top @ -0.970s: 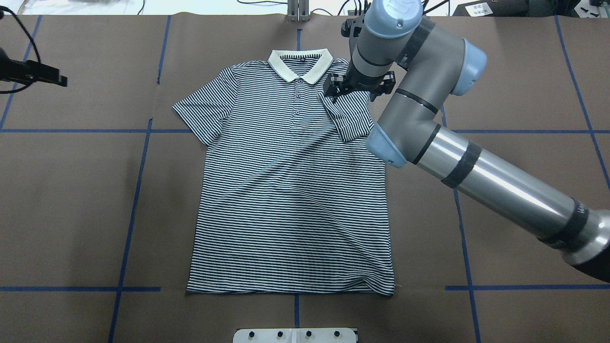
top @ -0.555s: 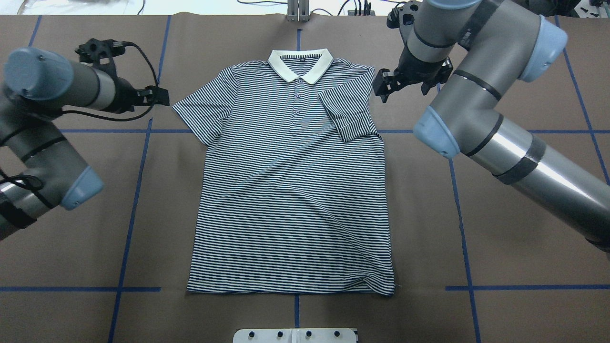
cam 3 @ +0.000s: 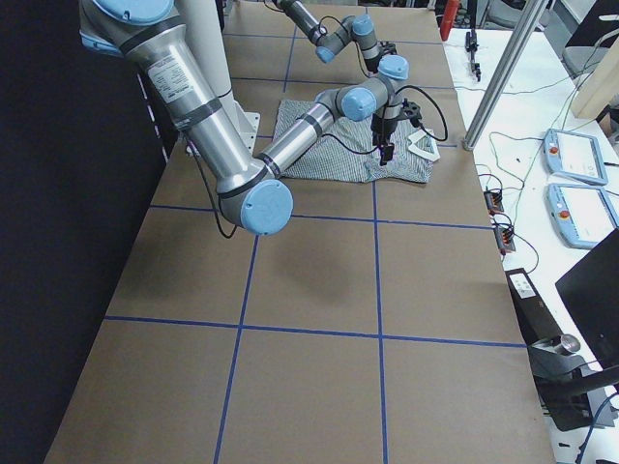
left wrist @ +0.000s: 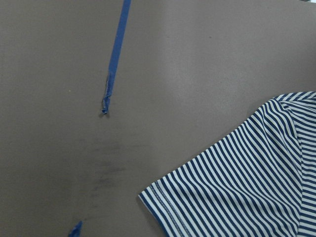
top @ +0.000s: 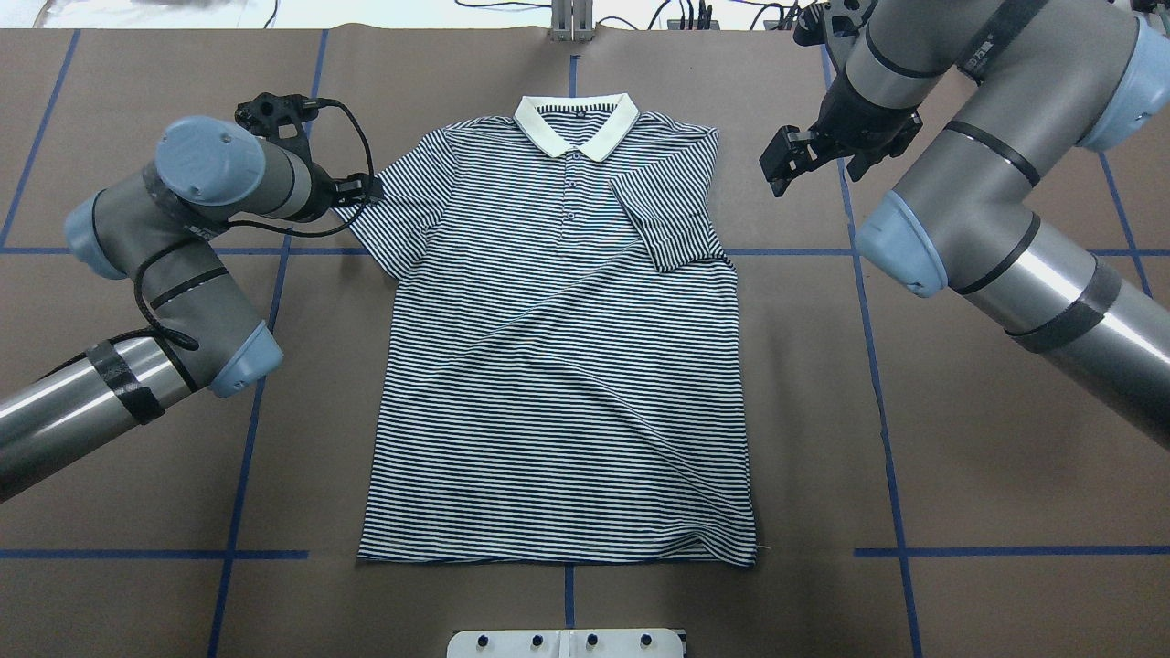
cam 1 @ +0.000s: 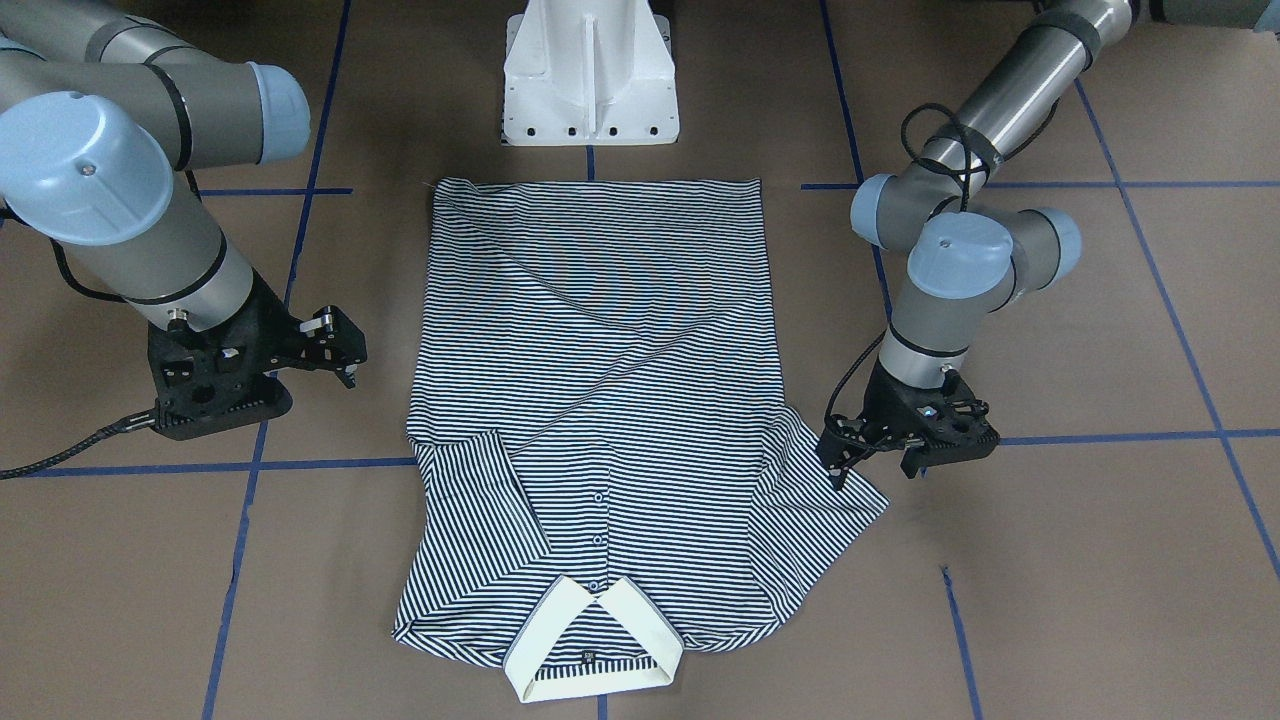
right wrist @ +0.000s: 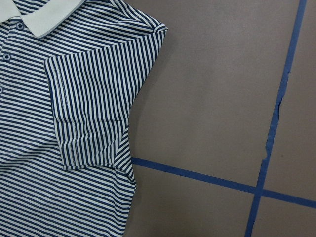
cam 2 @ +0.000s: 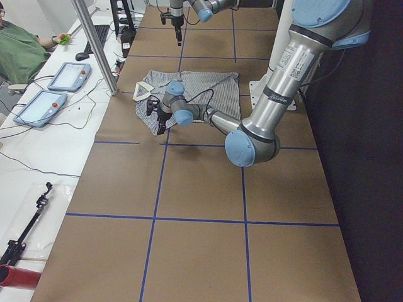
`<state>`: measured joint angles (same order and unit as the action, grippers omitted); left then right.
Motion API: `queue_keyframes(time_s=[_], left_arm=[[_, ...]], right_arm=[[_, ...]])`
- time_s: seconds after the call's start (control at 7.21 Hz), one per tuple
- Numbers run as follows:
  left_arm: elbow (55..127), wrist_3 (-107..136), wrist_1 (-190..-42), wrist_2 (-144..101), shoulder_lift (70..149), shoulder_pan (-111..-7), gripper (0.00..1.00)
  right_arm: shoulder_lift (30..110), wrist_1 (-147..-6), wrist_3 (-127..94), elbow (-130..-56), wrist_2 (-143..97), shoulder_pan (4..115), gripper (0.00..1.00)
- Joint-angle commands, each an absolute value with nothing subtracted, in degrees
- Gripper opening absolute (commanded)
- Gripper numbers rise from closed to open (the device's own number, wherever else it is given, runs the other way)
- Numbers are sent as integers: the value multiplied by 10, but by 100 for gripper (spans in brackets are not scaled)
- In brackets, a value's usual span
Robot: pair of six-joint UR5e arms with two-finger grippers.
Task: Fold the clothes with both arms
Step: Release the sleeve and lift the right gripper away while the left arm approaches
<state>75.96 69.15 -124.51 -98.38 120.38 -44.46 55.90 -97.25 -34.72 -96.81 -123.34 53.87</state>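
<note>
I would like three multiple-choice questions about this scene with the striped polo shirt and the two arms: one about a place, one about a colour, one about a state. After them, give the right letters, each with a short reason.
1. Which sleeve of the polo shirt lies folded in over the chest?
A) the right sleeve
B) the left sleeve
C) both sleeves

2. What colour is the collar?
A) navy
B) red
C) cream

3. In what state is the right gripper?
A) shut on the collar
B) open, apart from the shirt
C) shut on the hem

Answers:
1 A: only the sleeve on the robot's right lies doubled over the chest.
2 C: it is plain cream against the navy-and-white stripes.
3 B: its jaws stand apart over the brown table and hold nothing.
</note>
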Motion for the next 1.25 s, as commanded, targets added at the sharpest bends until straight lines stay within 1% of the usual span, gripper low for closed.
queue_keyframes(time_s=[0.0, 0.28, 0.83, 0.97, 1.11], left_arm=[[743, 690, -1238, -961, 1214, -436, 100], [721, 689, -1241, -960, 1221, -436, 99], [714, 689, -1243, -960, 1222, -437, 97], [714, 689, -1242, -960, 1225, -437, 94], [713, 689, -1242, -960, 1225, -437, 88]], right_arm=[[560, -970, -350, -972, -1233, 538, 100], [560, -970, -351, -972, -1233, 537, 100], [560, -969, -352, -972, -1232, 535, 100], [560, -969, -352, -972, -1232, 535, 100], [560, -969, -352, -972, -1232, 535, 100]])
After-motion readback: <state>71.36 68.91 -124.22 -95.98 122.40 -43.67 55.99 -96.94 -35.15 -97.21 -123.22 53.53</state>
